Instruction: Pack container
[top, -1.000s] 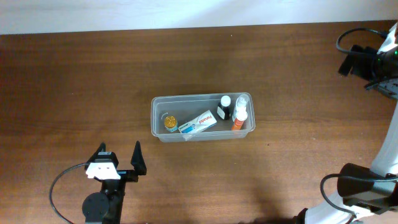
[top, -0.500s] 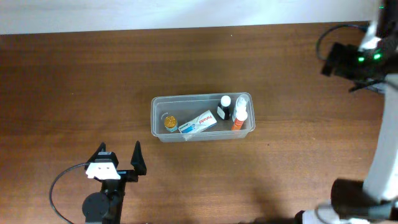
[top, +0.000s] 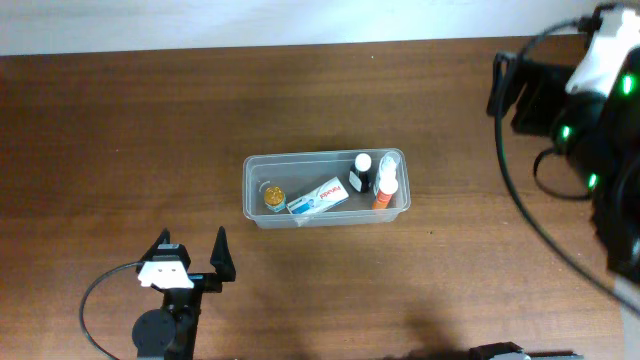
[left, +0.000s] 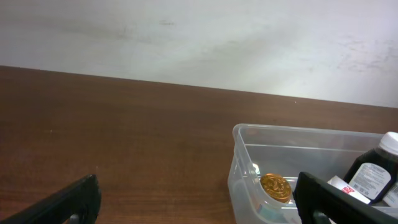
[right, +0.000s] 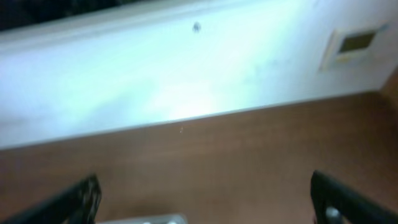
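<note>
Though blurred, right end effector (right: 205, 198) edge-cropped

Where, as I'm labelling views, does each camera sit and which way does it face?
Overhead: above the table, looking down at the container; shows left tool and right arm.
Left wrist: low on the left arm, facing the wall over the container's left end; own fingers at bottom corners.
Right wrist: on the right arm, blurred, facing wall and table; right tool open at the bottom.
Shared: overhead and left wrist both show the gold-lidded jar.
</note>
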